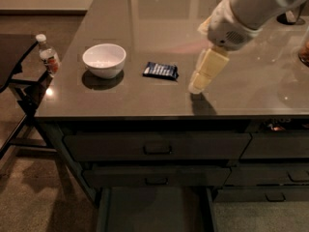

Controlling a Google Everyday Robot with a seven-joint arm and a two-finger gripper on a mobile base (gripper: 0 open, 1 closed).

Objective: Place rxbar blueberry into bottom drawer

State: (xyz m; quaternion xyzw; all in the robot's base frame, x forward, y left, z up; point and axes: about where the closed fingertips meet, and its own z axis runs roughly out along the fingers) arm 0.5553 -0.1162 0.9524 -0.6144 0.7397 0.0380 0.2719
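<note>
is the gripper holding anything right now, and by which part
Nothing is held: the gripper hangs beside the rxbar blueberry, which lies free on the countertop.

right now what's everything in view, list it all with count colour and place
rxbar blueberry: 1, dark blue, flat on the counter, right of the bowl
bottom drawer: 1, dark grey-green, pulled open below the counter front, nothing visible inside
white bowl: 1, white, on the counter's left part
counter: 1, glossy grey-brown, fills the middle
handled drawers: 2 stacked above the open one, dark, closed; more to their right
water bottle: 1, clear with white cap and red label, on a dark stand left of the counter
arm: 1, white, reaching in from the top right
gripper: 1, cream, over the counter front, right of the bar, apart from it
</note>
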